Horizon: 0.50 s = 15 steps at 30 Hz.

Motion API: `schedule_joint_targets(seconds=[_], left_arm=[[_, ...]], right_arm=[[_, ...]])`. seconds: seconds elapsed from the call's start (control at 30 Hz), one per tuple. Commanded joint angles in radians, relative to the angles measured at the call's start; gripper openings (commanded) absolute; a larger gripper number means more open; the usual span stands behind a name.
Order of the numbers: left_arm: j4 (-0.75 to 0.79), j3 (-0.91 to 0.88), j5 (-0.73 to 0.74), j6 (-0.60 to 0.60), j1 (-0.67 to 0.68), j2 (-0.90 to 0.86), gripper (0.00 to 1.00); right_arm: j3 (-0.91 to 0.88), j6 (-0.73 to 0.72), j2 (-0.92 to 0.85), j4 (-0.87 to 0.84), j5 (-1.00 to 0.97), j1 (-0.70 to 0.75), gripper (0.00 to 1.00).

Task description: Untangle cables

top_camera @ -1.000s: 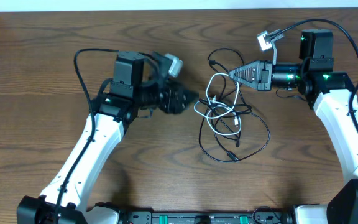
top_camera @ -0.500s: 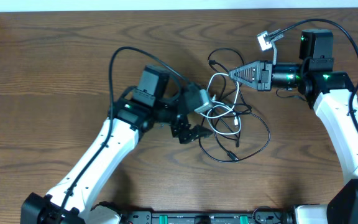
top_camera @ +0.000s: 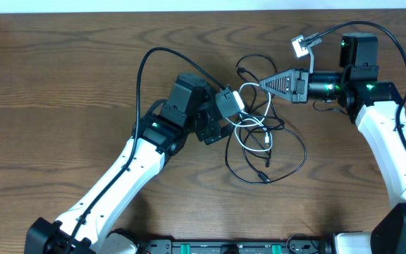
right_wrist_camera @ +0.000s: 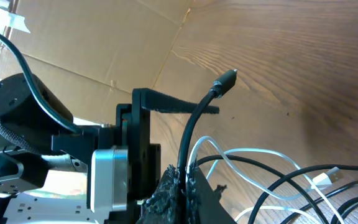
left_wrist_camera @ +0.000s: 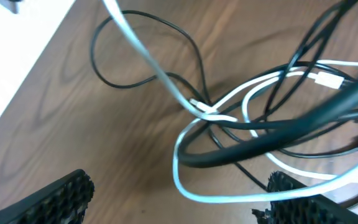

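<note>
Smooth plastic-coated cables on a matt, grained wooden table (cardboard sheet beyond).

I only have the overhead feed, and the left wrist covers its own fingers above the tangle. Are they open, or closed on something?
Observer: The left wrist view shows the left gripper open, pads wide apart, gripping nothing.
Operator: What sits between them?
Observer: A loop of the white cable, with black cables crossing it.
Operator: And the right side?
Observer: In the right wrist view, the right gripper is shut on a black cable, and its plug end sticks up free.
</note>
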<state>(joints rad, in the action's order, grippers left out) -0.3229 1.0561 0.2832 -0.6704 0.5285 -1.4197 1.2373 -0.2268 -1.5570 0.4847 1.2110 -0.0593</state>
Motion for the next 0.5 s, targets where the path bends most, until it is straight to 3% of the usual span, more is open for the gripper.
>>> schedule_joint_targets(seconds=[0.0,0.33,0.4,0.43,0.47], left_arm=[[0.041,0.012,0.000,-0.006,0.002,-0.004,0.90],[0.101,0.012,0.423,-0.006,0.002,-0.030,0.86],[0.101,0.012,0.428,-0.006,0.002,-0.045,0.67],[0.101,0.012,0.428,-0.006,0.002,-0.054,0.48],[0.101,0.012,0.428,-0.006,0.002,-0.059,0.37]], right_arm=[[0.006,0.007,-0.001,-0.002,0.018,0.000,0.01],[0.006,0.007,-0.001,-0.002,0.018,0.000,0.01],[0.006,0.007,-0.001,-0.002,0.018,0.000,0.01],[0.006,0.007,-0.001,-0.002,0.018,0.000,0.01],[0.006,0.007,-0.001,-0.002,0.018,0.000,0.01]])
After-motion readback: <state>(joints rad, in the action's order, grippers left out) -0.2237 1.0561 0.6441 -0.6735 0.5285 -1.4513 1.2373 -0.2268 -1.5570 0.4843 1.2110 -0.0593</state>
